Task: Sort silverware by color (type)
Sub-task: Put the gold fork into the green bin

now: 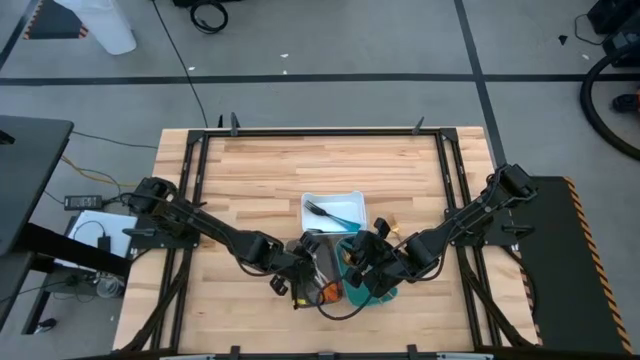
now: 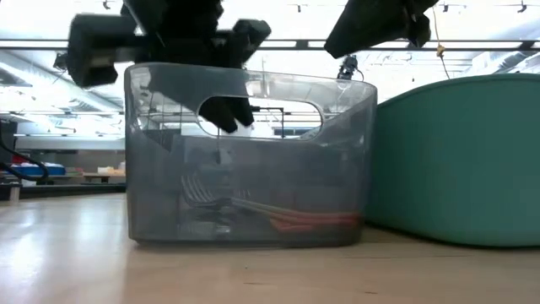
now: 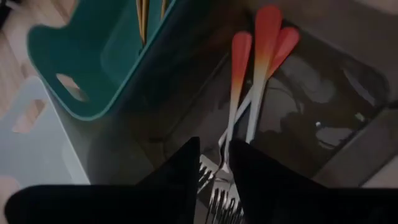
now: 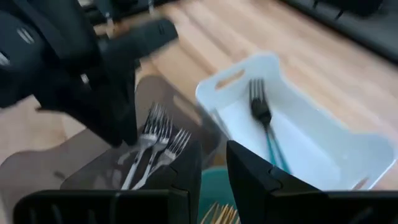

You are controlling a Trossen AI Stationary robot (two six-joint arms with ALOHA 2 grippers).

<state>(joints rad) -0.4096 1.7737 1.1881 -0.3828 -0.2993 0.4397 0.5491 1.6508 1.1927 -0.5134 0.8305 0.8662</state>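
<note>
Three orange-handled forks lie flat on the bottom of the grey see-through tray; their tines show in the right wrist view. My left gripper hangs over their tine ends inside the tray mouth, open by a narrow gap and touching nothing. My right gripper is open and empty above the teal tray, which holds gold-handled pieces. A dark fork with a teal handle lies in the white tray.
The three trays stand close together near the table's near edge, white behind grey and teal. A small gold piece lies on the wood beside the white tray. Both arms crowd over the trays; bare wood lies to the left, right and far side.
</note>
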